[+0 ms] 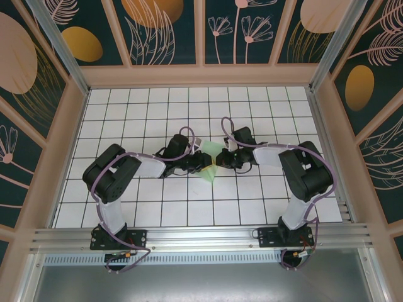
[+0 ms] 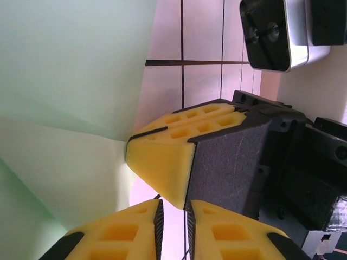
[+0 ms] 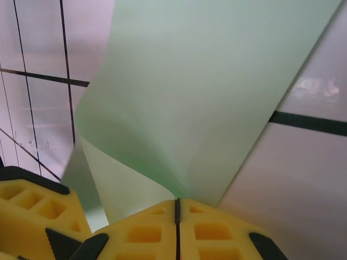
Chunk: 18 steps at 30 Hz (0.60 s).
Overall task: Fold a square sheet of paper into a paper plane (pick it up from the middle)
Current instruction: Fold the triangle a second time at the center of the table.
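Seen from above, two black robot arms rise from a metal rail [image 1: 201, 236] at the near edge of a white gridded tabletop [image 1: 157, 107] and bend inward until their tips meet near the middle. The left gripper [image 1: 206, 163] and right gripper [image 1: 220, 161] face each other almost nose to nose, with a pale green paper [image 1: 210, 150] caught between them. One flap fans out toward the far side, and a narrower point hangs toward the near side. In the right wrist view, the right gripper [image 3: 177, 216] has its yellow fingers pressed flat together on the paper [image 3: 206, 97], which curls up and away from the pinch in a broad, soft fold above the tiles. In the left wrist view, the left gripper [image 2: 173, 230] has its jaws nearly together with a slim gap between them. No paper is nipped there. The green sheet [image 2: 70, 70] fills the space just left of it, and a yellow finger [image 2: 162, 168] of the right gripper touches the sheet's edge. Beyond the grippers the tabletop runs back to walls [image 1: 164, 31] painted dark teal with orange ovals and pale leaves.
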### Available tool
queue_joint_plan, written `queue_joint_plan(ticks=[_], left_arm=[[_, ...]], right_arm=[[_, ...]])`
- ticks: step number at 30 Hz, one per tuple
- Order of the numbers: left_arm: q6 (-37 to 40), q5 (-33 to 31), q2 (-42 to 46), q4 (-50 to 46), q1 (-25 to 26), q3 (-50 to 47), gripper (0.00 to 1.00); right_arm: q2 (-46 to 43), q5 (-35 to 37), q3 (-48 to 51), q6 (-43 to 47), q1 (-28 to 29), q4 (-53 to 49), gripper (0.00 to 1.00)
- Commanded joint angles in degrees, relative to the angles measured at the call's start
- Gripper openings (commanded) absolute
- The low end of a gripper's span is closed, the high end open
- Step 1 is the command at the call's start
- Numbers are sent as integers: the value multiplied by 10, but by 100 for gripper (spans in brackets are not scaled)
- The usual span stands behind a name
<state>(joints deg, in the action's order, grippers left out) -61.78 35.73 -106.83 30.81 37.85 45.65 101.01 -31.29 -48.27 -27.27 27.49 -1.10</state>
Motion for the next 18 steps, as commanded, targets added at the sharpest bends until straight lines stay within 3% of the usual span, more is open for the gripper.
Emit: queue_joint_plan(ticks=[1,18], left_arm=[[12,0,-16,-14,1,11,22],[12,0,-29,-22,3,9,21]], right_arm=[[12,8,-18,14,2,-16,8],[22,9,-20,13,2,-19,8]])
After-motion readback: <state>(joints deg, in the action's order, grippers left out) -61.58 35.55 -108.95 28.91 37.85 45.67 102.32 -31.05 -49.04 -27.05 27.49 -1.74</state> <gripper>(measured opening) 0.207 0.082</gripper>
